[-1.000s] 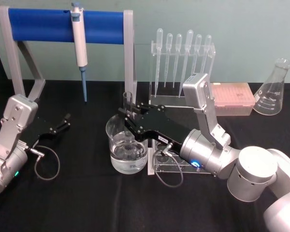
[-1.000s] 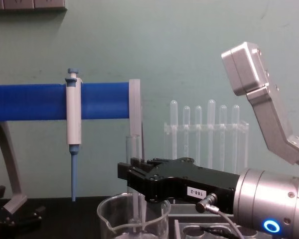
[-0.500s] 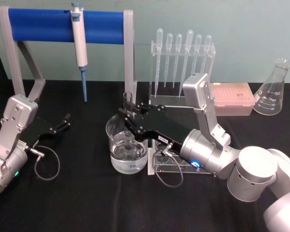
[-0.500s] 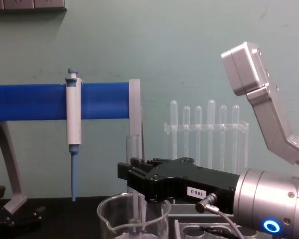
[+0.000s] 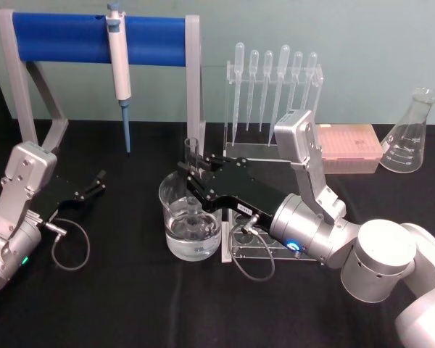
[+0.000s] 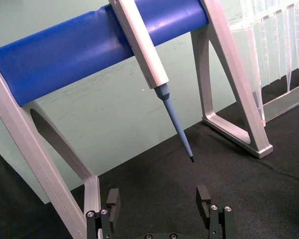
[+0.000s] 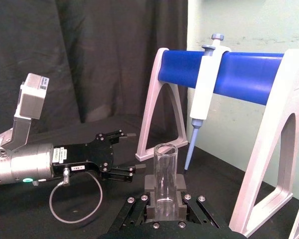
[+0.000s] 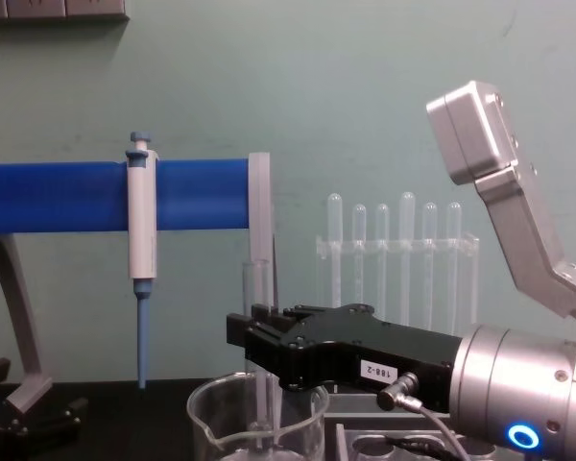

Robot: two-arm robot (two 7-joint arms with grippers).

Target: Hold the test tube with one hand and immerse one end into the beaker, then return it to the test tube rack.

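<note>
right gripper (image 5: 192,172) stretched level above beaker (image 5: 170,235) | clamped on upright test tube (image 5: 191,151), tip inside beaker | left gripper (image 5: 96,185) left of beaker, spread wide

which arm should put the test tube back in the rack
Right. The right pincer is shut on the test tube, upright in the beaker, right beside the rack. The left pincer rests open, far left.

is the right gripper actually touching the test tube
Touching. The right wrist view shows the right gripper clamped against both sides of the test tube, with no gap.
</note>
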